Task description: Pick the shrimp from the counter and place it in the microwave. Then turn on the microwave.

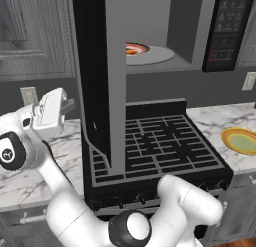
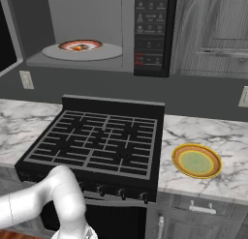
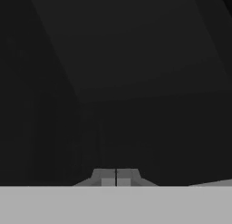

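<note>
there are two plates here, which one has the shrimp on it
The plate on the turntable inside the open microwave holds the shrimp. The green yellow-rimmed plate on the counter holds nothing.

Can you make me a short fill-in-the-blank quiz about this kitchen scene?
1. The microwave door stands ____.
2. The shrimp lies on a small plate on the turntable inside the ____.
3. The end effector fingers are ____, holding nothing.
4. The green plate sits on the counter to the ____ of the stove.

Missing words: open; microwave; shut; right
</note>
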You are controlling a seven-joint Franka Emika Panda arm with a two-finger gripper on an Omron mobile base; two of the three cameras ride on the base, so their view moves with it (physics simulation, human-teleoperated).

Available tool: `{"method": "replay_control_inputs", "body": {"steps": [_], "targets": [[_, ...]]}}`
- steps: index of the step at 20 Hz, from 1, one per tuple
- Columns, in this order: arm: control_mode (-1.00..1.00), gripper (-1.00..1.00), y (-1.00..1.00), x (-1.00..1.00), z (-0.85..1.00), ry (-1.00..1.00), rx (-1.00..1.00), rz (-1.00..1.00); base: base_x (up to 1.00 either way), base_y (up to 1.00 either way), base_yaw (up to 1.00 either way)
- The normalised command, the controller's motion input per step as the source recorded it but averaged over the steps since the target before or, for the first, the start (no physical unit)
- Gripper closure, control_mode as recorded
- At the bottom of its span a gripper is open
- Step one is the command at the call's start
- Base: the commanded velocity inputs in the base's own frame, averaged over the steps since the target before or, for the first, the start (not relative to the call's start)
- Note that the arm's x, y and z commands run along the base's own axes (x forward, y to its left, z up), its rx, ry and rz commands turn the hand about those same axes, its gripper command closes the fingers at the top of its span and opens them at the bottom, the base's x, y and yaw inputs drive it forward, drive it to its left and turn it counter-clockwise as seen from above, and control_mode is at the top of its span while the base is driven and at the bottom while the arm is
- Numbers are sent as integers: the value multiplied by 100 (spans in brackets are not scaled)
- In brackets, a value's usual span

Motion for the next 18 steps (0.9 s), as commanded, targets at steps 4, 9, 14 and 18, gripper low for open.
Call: {"method": "replay_control_inputs", "body": {"steps": [4, 9, 14, 18], "targets": [[-100, 100, -58, -28, 10, 0, 0, -4, 0, 0, 0], [-100, 100, -58, -32, 12, 0, 0, -1, 0, 0, 0], [-100, 100, -55, -29, 22, 0, 0, 0, 0, 0, 0], [-100, 100, -52, -20, 30, 0, 0, 0, 0, 0, 0]]}}
